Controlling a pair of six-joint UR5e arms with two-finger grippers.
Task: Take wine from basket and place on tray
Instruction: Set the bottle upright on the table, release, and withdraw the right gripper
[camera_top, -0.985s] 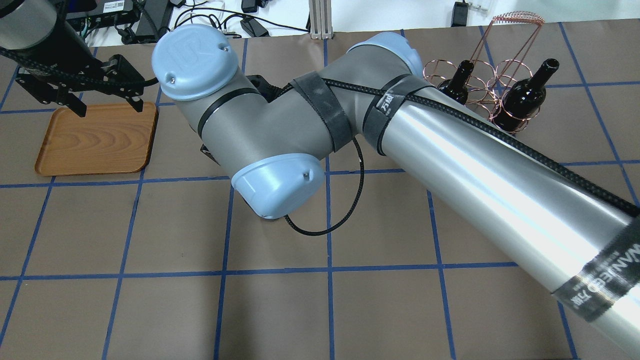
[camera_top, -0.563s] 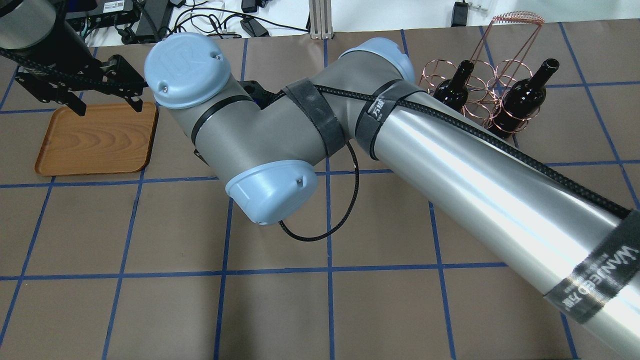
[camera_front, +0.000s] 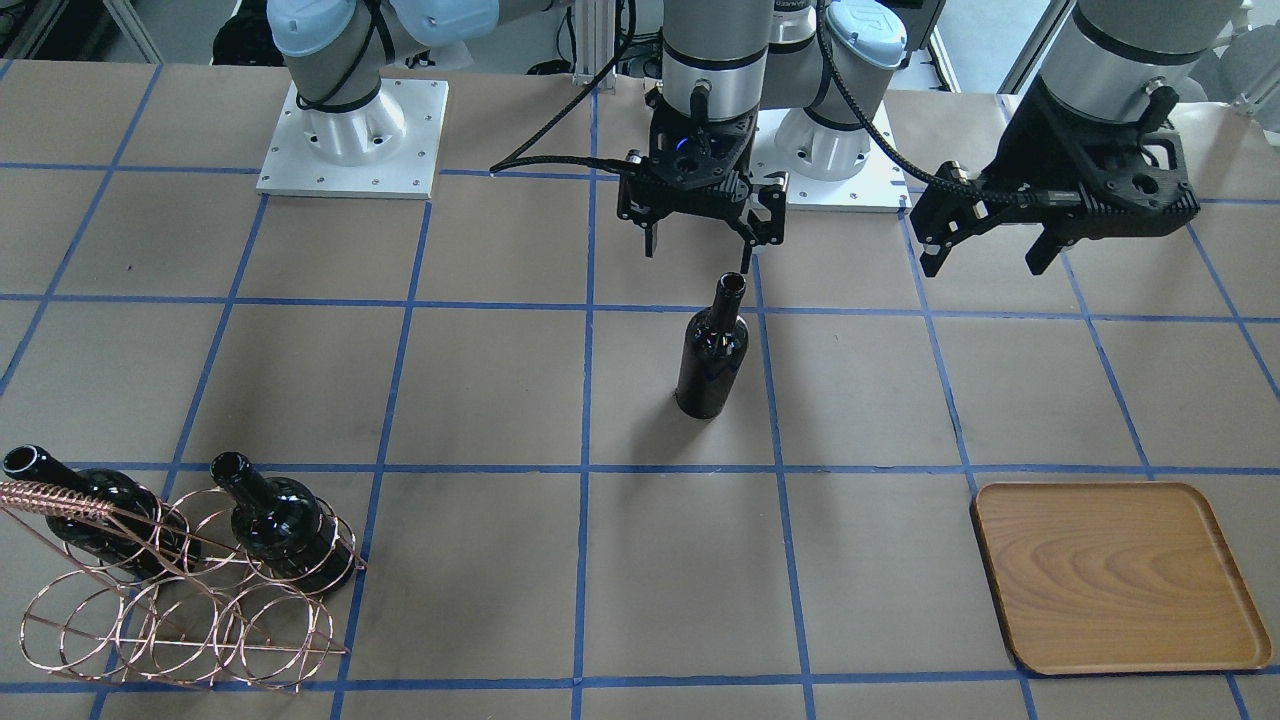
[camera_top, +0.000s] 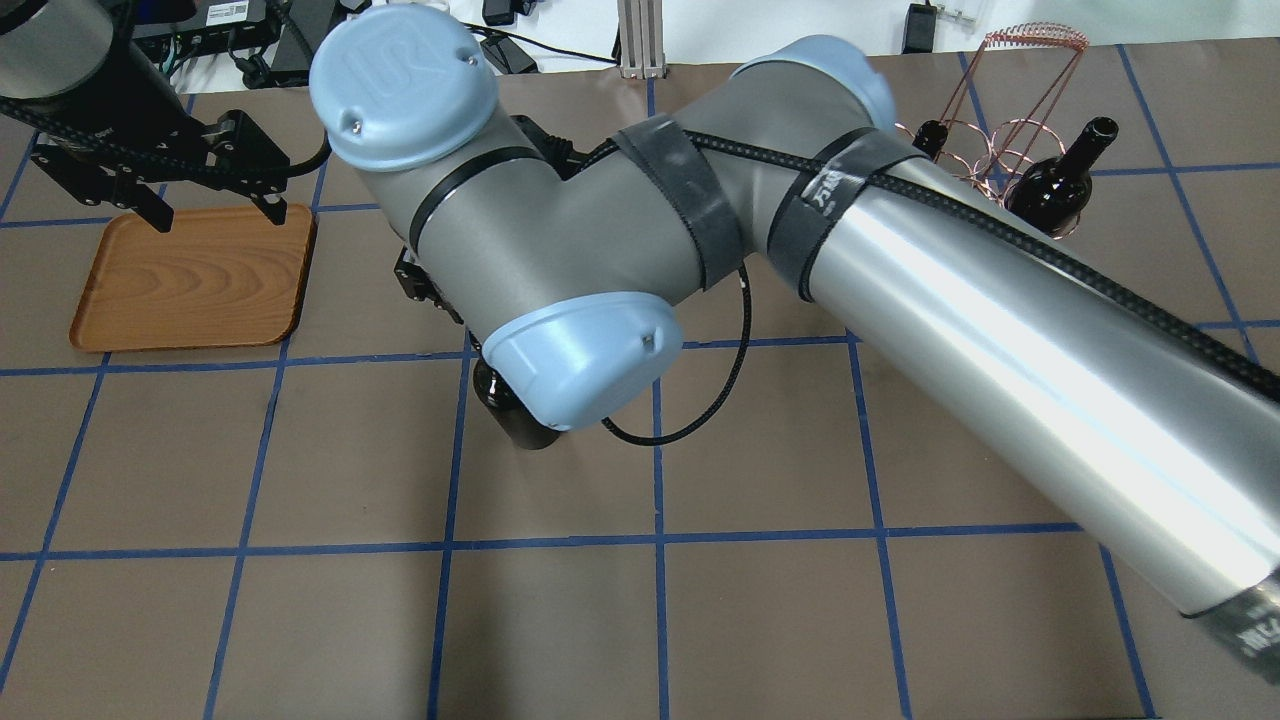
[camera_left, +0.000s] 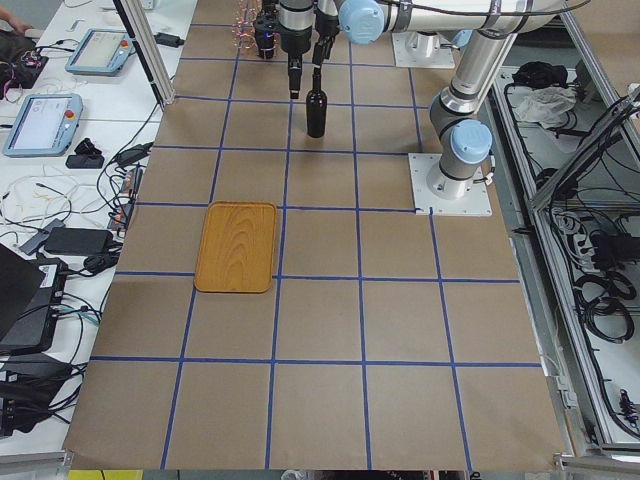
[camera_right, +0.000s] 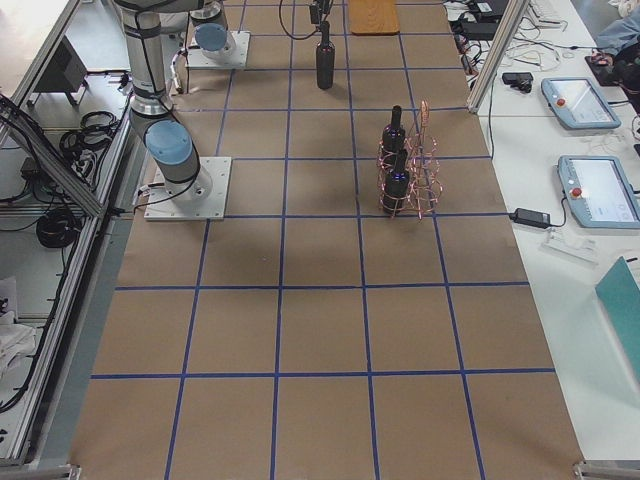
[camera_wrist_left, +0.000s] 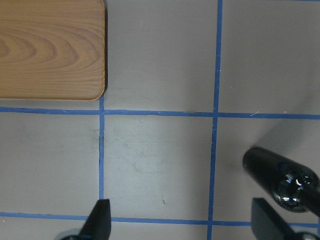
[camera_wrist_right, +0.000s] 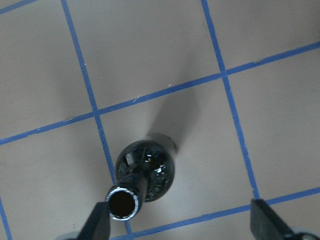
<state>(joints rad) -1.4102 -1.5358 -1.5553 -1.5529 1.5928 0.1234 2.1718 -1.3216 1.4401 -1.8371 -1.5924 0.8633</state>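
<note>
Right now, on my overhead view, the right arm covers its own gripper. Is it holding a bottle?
Observer: No. The front view shows the right gripper open, above a bottle that stands upright on the table.
Operator: Is the neck centred between the fingers?
Observer: No. In the right wrist view the mouth sits close beside one finger, far from the other.
Operator: How many are in the basket?
Observer: The front view shows two more bottles in the basket.
</note>
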